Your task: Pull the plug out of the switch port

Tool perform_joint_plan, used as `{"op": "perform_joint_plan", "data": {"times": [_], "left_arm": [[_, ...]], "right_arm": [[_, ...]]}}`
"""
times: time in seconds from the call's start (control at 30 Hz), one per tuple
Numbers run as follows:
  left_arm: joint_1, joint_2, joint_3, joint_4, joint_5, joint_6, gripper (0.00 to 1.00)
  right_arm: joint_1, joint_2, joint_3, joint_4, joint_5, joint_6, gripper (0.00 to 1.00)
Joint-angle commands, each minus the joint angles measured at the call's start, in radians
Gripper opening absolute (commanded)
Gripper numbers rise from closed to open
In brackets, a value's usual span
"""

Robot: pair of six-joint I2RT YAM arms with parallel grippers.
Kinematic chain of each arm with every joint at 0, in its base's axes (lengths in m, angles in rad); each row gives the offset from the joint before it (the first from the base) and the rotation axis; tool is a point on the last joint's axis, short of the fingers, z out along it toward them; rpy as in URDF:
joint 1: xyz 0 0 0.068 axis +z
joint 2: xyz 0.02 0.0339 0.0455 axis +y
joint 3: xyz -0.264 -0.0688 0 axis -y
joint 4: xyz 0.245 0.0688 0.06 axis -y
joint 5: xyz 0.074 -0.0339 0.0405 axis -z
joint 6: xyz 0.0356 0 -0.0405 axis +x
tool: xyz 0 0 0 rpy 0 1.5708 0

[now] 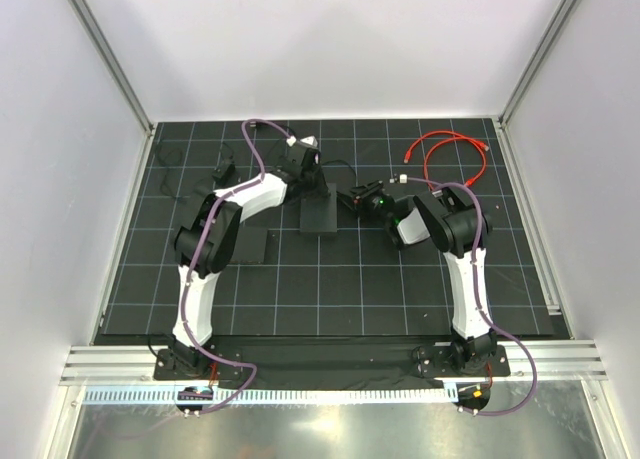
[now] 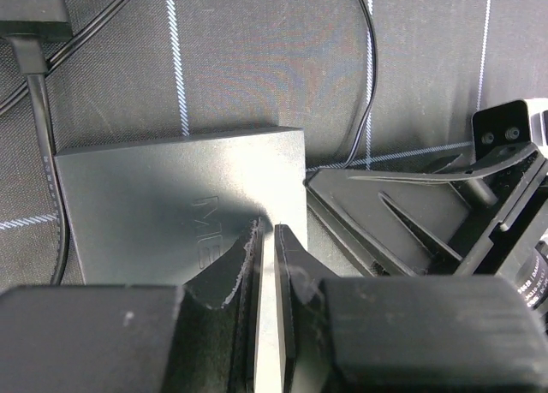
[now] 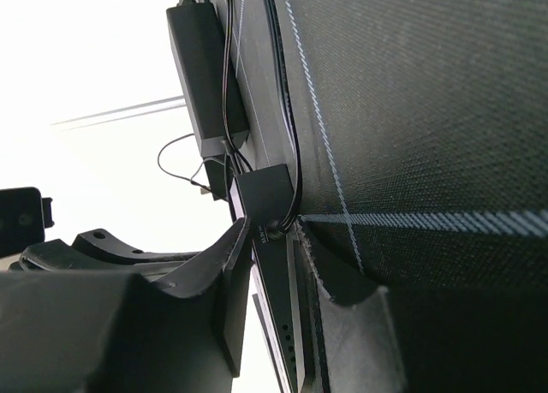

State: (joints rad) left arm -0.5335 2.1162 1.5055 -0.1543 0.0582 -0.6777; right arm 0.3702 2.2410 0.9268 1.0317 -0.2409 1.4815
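Observation:
The black switch [image 1: 320,219] lies flat on the gridded mat, and its top fills part of the left wrist view [image 2: 171,196]. My left gripper [image 1: 313,187] is nearly shut with its tips [image 2: 267,239] on the switch's top near the right edge. My right gripper [image 1: 350,197] comes in from the right, also showing in the left wrist view [image 2: 411,213]. Its jaws [image 3: 274,235] are open and just beside the switch's right edge. A black cable's plug [image 3: 281,230] sits in the jack between the fingertips. A thin gap shows beside the left finger [image 3: 227,273].
A loose red cable [image 1: 450,154] lies coiled on the mat at the back right. A black power adapter [image 3: 204,68] with thin black cables lies behind the switch. A flat black box [image 1: 250,245] sits left of the switch. Metal rails edge the mat.

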Motion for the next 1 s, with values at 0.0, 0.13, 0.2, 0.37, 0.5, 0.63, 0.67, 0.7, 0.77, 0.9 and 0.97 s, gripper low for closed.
{"op": "perform_joint_plan", "data": {"times": [0.0, 0.13, 0.2, 0.37, 0.5, 0.63, 0.67, 0.7, 0.77, 0.9, 0.97], "left_arm": [[0.004, 0.034, 0.024, -0.088, -0.018, -0.006, 0.14], [0.004, 0.045, 0.024, -0.094, -0.008, -0.022, 0.10], [0.004, 0.053, 0.027, -0.100, -0.008, -0.026, 0.07], [0.007, 0.059, 0.019, -0.103, 0.006, -0.040, 0.04], [0.020, 0.080, 0.021, -0.103, 0.022, -0.063, 0.00], [0.038, 0.110, 0.010, -0.091, 0.025, -0.118, 0.00], [0.040, 0.125, 0.007, -0.091, 0.022, -0.123, 0.00], [0.040, 0.134, 0.004, -0.091, 0.014, -0.147, 0.00], [0.041, 0.160, 0.001, -0.088, 0.015, -0.177, 0.00], [0.040, 0.177, -0.007, -0.091, -0.012, -0.224, 0.00], [0.033, 0.171, -0.011, -0.093, -0.033, -0.235, 0.00]], "right_arm": [[0.027, 0.028, 0.021, -0.018, 0.041, 0.010, 0.30], [0.038, 0.025, 0.006, -0.036, 0.077, 0.029, 0.25], [0.041, 0.023, -0.003, -0.051, 0.092, 0.045, 0.20], [0.039, 0.042, 0.016, -0.070, 0.084, 0.063, 0.15], [0.039, 0.045, 0.027, -0.091, 0.087, 0.062, 0.07], [0.035, 0.042, 0.032, -0.127, 0.101, 0.063, 0.01], [0.033, 0.043, 0.026, -0.125, 0.112, 0.078, 0.01], [0.032, 0.043, 0.024, -0.113, 0.115, 0.092, 0.01], [0.030, 0.039, 0.026, -0.123, 0.129, 0.118, 0.01], [0.039, -0.015, 0.027, -0.267, 0.210, 0.137, 0.01], [0.048, -0.044, 0.035, -0.355, 0.236, 0.134, 0.01]]}}
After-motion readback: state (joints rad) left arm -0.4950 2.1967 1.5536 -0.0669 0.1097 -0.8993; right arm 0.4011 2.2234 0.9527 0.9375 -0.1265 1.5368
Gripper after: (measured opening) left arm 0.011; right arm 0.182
